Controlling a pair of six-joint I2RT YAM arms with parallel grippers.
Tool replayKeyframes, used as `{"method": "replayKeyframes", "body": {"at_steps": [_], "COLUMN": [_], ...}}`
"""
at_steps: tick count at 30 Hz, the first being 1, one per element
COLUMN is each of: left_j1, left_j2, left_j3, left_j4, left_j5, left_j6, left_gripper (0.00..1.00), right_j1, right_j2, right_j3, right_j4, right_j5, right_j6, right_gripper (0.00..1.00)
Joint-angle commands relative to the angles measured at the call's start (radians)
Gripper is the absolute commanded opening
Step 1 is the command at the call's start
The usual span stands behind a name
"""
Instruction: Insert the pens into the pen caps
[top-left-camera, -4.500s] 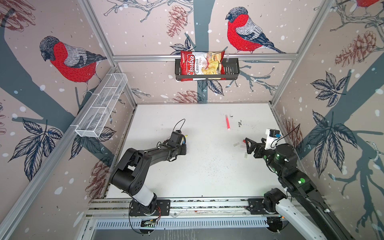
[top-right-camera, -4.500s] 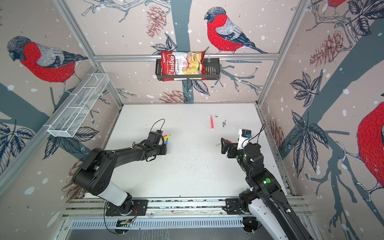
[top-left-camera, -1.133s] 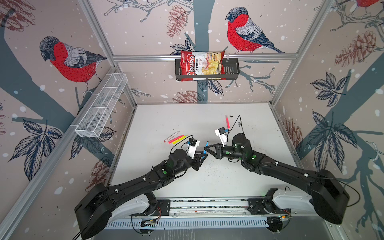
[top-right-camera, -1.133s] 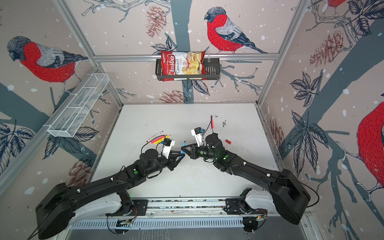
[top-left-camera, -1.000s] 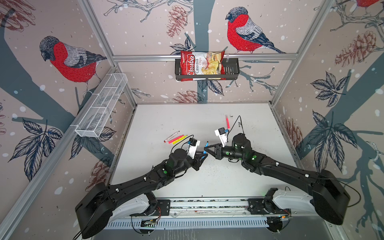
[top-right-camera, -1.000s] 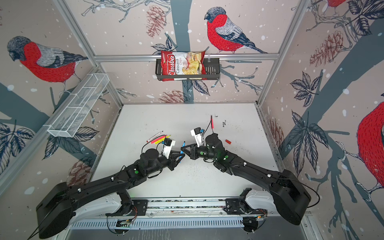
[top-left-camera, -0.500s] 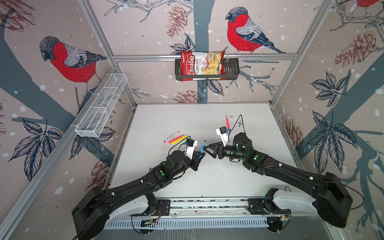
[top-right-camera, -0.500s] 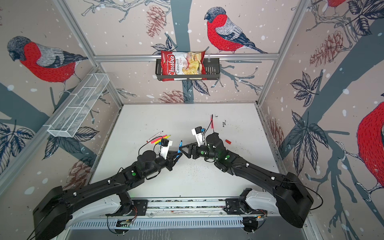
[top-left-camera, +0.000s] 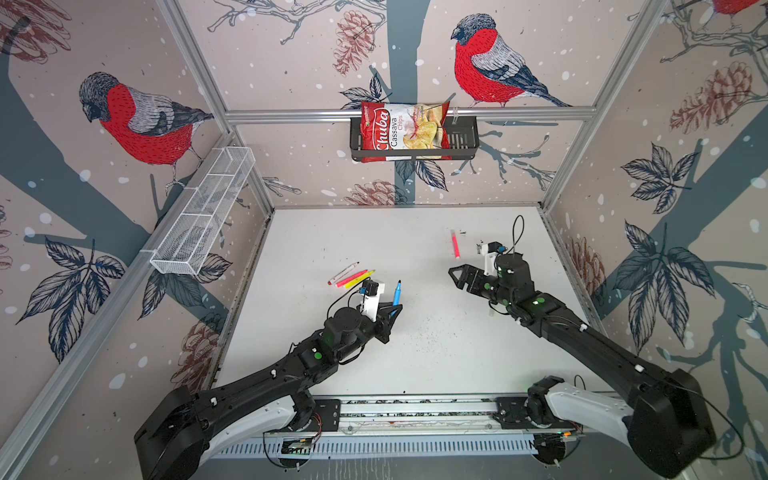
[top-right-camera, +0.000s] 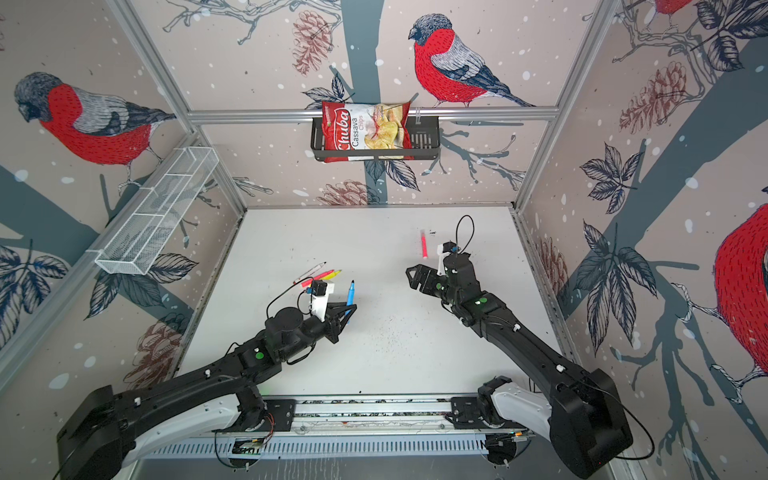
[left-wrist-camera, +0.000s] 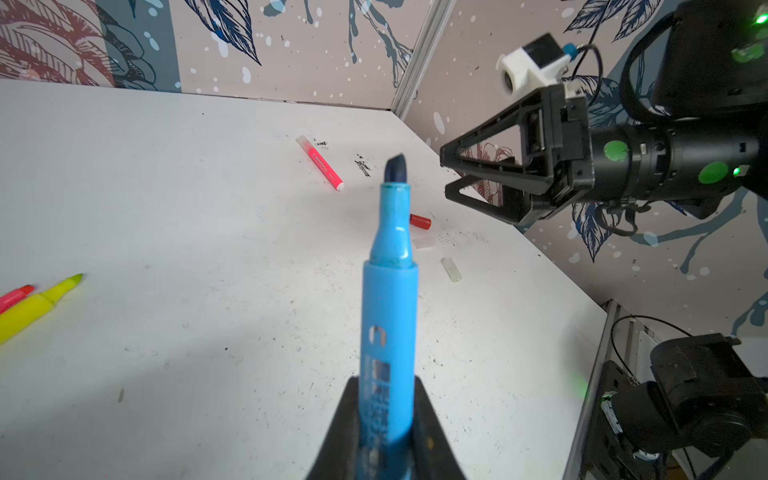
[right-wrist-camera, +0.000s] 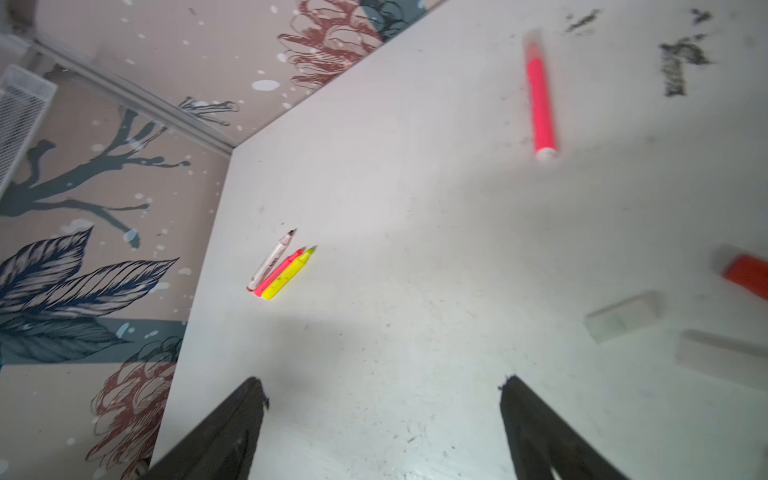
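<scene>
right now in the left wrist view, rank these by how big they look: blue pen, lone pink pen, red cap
1. blue pen, by far the largest, but it is right at the camera, so nearness inflates it
2. lone pink pen, lying farther back
3. red cap, the smallest

L gripper (top-left-camera: 394, 308) is clamping a slim blue marker (top-left-camera: 397, 294) by its lower barrel, dark tip pointing up. R gripper (top-left-camera: 454, 277) is hovering well apart on the right, jaws looking parted, nothing btwn them. A white-barrelled pen (top-left-camera: 343, 273), a pink marker (top-left-camera: 351, 278) & a yellow marker (top-left-camera: 362, 279) are lying side by side on the white tabletop (top-left-camera: 415, 357). A second pink marker (top-left-camera: 455, 244) is lying alone near R gripper.
</scene>
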Motion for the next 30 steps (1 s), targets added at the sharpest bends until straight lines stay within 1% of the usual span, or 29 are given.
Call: {"method": "replayKeyframes", "body": {"at_steps": [1, 4, 12, 15, 21, 30], "left_j1": [0.001, 0.002, 0.001, 0.000, 0.002, 0.002], "left_j2": [-0.004, -0.001, -0.014, -0.040, -0.092, -0.123], "left_j3": [-0.006, -0.010, -0.021, -0.037, -0.081, -0.085], "left_j4": [0.030, 0.034, 0.023, 0.016, 0.036, 0.010], "left_j5": [-0.008, -0.008, -0.009, -0.019, -0.039, -0.052], "left_j6": [0.001, 0.000, 0.002, -0.002, -0.014, -0.010], "left_gripper": [0.02, 0.02, 0.02, 0.02, 0.02, 0.02], "right_j1": [-0.060, -0.106, -0.154, -0.176, -0.181, -0.171], "right_j2": [0.010, 0.042, 0.129, 0.174, 0.256, 0.350], "right_j3": [-0.008, -0.010, -0.005, -0.010, 0.013, 0.039], "right_j4": [-0.103, -0.135, -0.138, -0.122, -0.107, -0.062], "right_j5": [0.036, 0.036, 0.035, 0.015, -0.001, -0.043], "right_j6": [0.032, 0.032, 0.020, 0.021, 0.002, 0.004], "right_gripper": [0.91, 0.91, 0.91, 0.91, 0.90, 0.88]}}
